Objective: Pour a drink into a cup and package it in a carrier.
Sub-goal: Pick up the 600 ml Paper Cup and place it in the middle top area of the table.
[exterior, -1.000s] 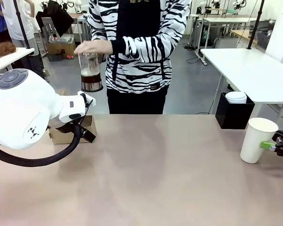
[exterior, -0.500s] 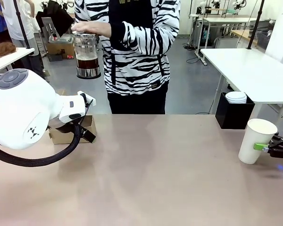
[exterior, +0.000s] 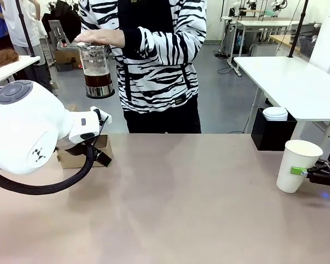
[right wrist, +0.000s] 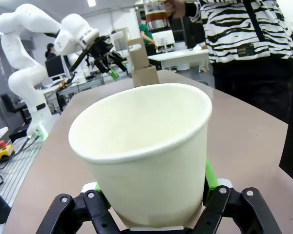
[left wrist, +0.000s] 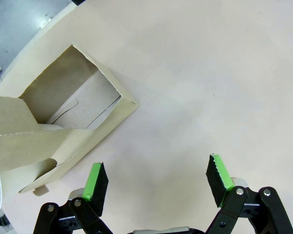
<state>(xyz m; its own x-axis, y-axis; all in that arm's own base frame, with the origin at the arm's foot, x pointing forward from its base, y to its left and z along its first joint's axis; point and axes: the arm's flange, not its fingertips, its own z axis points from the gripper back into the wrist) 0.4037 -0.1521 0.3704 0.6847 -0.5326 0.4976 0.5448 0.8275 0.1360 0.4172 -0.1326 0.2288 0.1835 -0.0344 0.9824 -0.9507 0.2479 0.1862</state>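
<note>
Leaning a little near the right edge of the tabletop (exterior: 181,209), the cup (exterior: 298,164) is gripped around the middle of its side by the right jaws, which are clenched on it. It is made of smooth white paper. It is round, wider at the top, with a rolled rim, and its open inside is plain white. A green pad (right wrist: 210,178) is pressed flat on its wall.

The left jaws are released and held wide apart over the tabletop. Their green pads (left wrist: 95,181) are kept near the carrier (left wrist: 63,122) but apart from it. The carrier is made of dull brown cardboard. It is boxy with sharp corners and a tall flat tab, and it is set near the far edge on the left side.

The drink (exterior: 98,81), dark brown, is seen through a clear glass jar (exterior: 96,63) with a shiny metal base. The jar is held in the air by a person's hand (exterior: 99,37) beyond the far edge. A wide, smooth, tan stretch of tabletop is left free between carrier and cup.
</note>
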